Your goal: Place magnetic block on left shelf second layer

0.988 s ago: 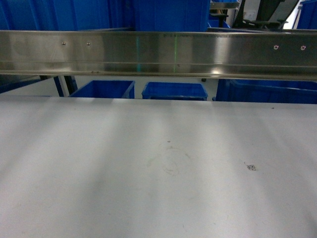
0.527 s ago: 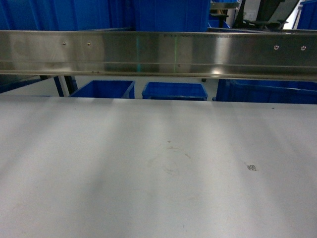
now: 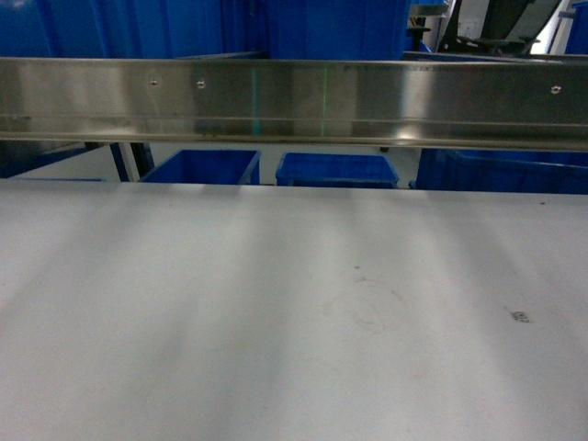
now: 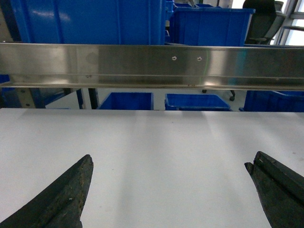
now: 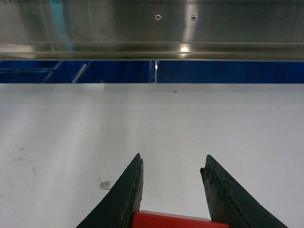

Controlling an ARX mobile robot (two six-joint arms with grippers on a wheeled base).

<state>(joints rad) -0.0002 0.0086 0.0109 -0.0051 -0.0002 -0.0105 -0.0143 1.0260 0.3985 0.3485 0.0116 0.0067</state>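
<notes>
Progress looks to me about halfway: the red block (image 5: 171, 219) is already held between the two dark fingers of the right gripper (image 5: 172, 187), at the bottom edge of the right wrist view, lifted or resting just above the white tabletop (image 5: 152, 128); I cannot tell if it touches. Ahead of this gripper and higher runs a shiny steel rail (image 5: 152, 28), with blue crates (image 4: 90, 21) behind and above it. The left gripper (image 4: 171, 190) is spread wide with nothing between its fingers. What remains, I think, is to carry the block to the shelf on the left and release it there; which tier is the second one, these views do not show clearly.
</notes>
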